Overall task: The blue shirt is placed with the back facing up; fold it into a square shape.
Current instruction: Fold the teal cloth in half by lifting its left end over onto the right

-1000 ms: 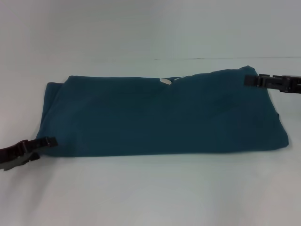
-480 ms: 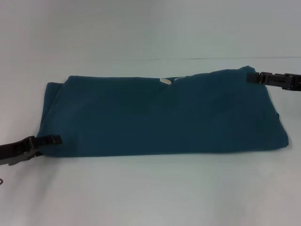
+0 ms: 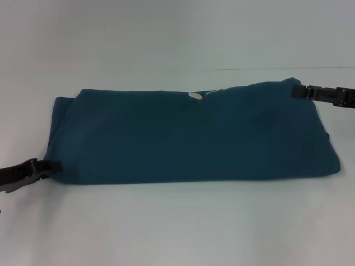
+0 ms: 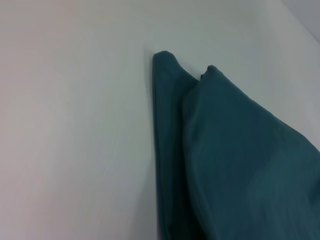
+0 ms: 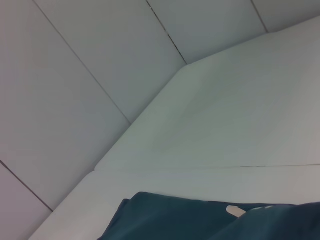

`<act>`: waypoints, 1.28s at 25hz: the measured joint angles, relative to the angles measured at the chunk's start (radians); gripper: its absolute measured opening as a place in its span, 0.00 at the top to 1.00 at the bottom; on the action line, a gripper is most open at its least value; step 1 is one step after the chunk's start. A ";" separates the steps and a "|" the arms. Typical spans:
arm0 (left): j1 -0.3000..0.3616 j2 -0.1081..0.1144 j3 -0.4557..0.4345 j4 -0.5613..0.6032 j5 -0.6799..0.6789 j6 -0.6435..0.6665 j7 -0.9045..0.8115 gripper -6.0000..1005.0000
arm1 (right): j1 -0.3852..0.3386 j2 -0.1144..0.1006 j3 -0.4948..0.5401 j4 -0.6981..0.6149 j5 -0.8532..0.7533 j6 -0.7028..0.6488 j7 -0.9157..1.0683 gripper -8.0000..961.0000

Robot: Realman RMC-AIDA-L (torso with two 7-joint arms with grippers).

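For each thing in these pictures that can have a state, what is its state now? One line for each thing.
blue shirt: folded into a long band, lying flat on the white table, a small white tag showing at its far edge.
left gripper: low at the shirt's near left corner, touching its edge.
right gripper: open, well above the shirt's far right corner.

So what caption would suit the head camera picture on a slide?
Blue shirt folded into a long band on the table, left end effector at its near-left corner, right end effector above its far-right corner.
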 joint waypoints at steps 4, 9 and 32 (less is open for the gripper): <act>-0.002 0.000 0.000 0.002 0.011 -0.010 -0.003 0.64 | 0.000 0.001 0.000 0.003 0.000 0.000 -0.002 0.05; -0.002 0.000 0.000 0.003 0.013 -0.019 -0.003 0.83 | 0.000 0.004 0.000 0.005 0.000 0.000 -0.007 0.05; 0.111 0.048 -0.186 0.157 0.045 0.013 0.008 0.97 | 0.084 0.058 -0.011 0.047 0.002 0.075 -0.012 0.05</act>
